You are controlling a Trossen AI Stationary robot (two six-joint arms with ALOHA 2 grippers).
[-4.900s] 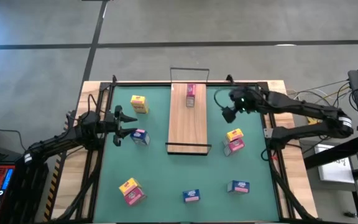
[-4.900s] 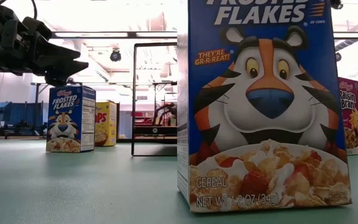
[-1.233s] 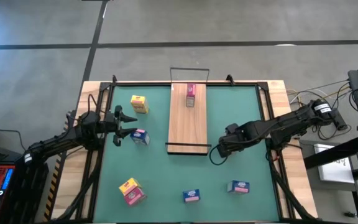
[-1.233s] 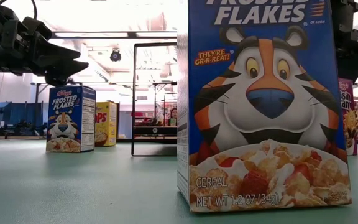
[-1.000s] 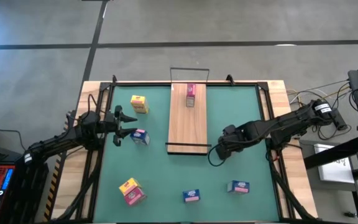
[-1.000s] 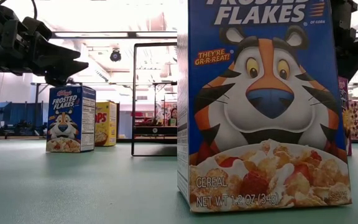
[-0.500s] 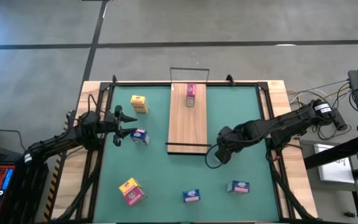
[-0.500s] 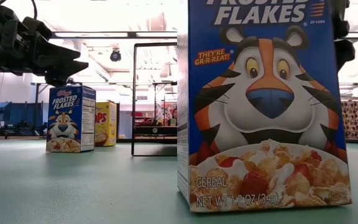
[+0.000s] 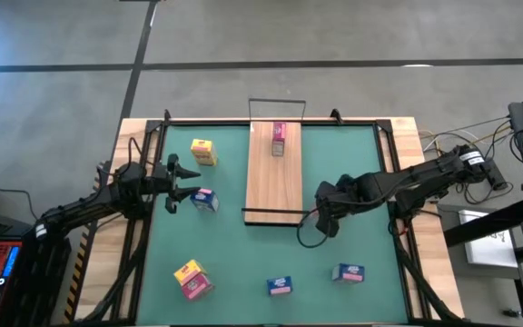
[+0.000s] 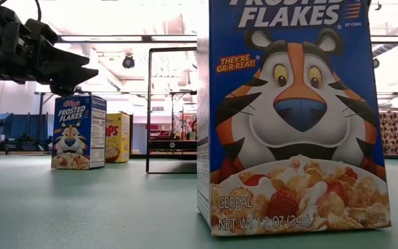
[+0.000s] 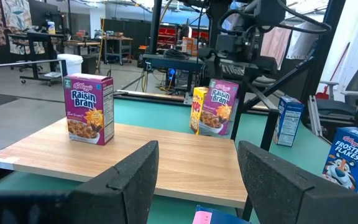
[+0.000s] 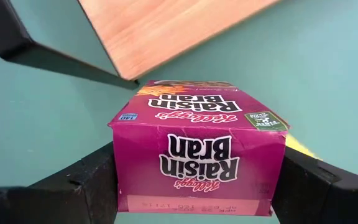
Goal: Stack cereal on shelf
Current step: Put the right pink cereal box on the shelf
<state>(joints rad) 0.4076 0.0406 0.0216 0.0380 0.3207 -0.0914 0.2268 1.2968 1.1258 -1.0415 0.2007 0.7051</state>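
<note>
Shelf: 1 Raisin Bran box stands at its far end. Right gripper, off the near corner, fingers clamped on a magenta Raisin Bran box with a yellow box behind; lift clear of the wire rail before setting down. Left gripper waits, part-open, empty.
</note>
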